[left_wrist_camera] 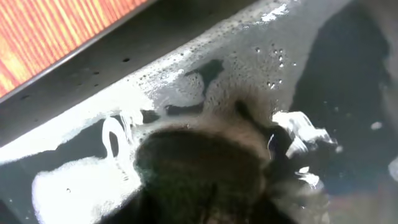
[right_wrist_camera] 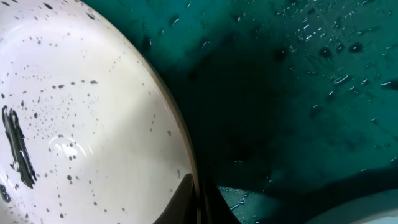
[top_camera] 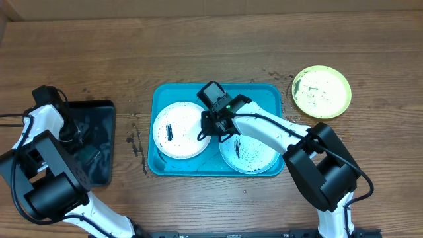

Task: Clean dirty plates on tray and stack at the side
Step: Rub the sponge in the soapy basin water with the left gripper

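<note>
The right fingers (right_wrist_camera: 194, 202) are pressed together into a thin wedge, their tips touching the rim of the left white plate (right_wrist_camera: 74, 124). Whether the rim is pinched between them cannot be told. From overhead, these right fingers (top_camera: 210, 131) meet the right edge of that left white plate (top_camera: 180, 130), in the gap between it and the right white plate (top_camera: 251, 153).

Both white plates lie flat, side by side, in the turquoise tray (top_camera: 271, 92), whose long axis runs left to right across the desk (top_camera: 211, 46). Only the wrist view shows the tray floor wet and beaded, and fine black specks around a black smear (right_wrist_camera: 15, 146) on the left plate. Overhead, that smear reads as a short upright streak. The yellow-green plate (top_camera: 321, 91), speckled black, lies flat on the desk just beyond the tray's upper right corner.

The left fingers (top_camera: 74, 137) reach into the black tray (top_camera: 106, 109), well apart from the plates. Their wrist view shows foam (left_wrist_camera: 81, 186), wet black plastic and a dark rounded mass (left_wrist_camera: 199, 174), blurred. How wide these fingers stand cannot be told.
</note>
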